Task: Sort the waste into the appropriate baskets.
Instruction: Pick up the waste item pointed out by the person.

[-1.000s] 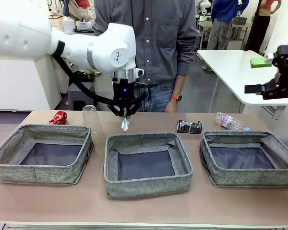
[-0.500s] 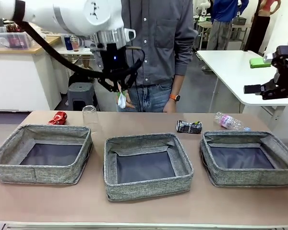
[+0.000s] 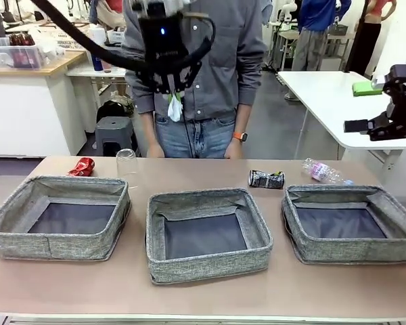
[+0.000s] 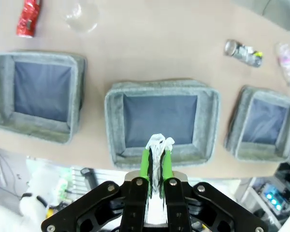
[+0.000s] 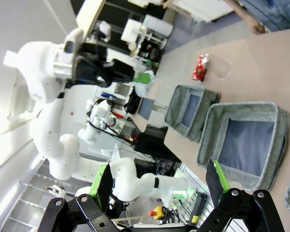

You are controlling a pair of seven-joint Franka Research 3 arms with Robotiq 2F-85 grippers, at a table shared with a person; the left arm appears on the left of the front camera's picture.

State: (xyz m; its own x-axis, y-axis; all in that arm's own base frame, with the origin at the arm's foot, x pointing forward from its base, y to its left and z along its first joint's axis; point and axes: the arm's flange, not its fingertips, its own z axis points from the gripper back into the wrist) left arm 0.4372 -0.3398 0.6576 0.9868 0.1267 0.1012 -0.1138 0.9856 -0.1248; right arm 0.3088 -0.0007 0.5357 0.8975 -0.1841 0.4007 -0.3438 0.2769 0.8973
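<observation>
1. The left tool (image 3: 172,93) hangs high in front of the person (image 3: 223,61), pinching the crumpled white tissue (image 3: 174,108), which dangles below it.
2. The right tool (image 3: 363,106) sits at the right edge, jaws spread wide.
3. On the surface (image 3: 203,298), left basket (image 3: 54,183), middle basket (image 3: 206,261) and right basket (image 3: 352,254) stand in a row, dark bottoms showing.
4. Along the far side lie the crushed red can (image 3: 82,166), clear cup (image 3: 126,162), dark-silver can (image 3: 266,179) and bottle (image 3: 323,171).

The left claw (image 4: 156,162) is black, with slim green pads (image 4: 145,163) and silver screw heads (image 4: 135,182); black cables (image 3: 88,43) loop behind it. The right claw (image 5: 160,182) matches. The person (image 3: 223,54) wears a grey buttoned shirt, blue jeans and an orange wristwatch (image 3: 244,137).
</observation>
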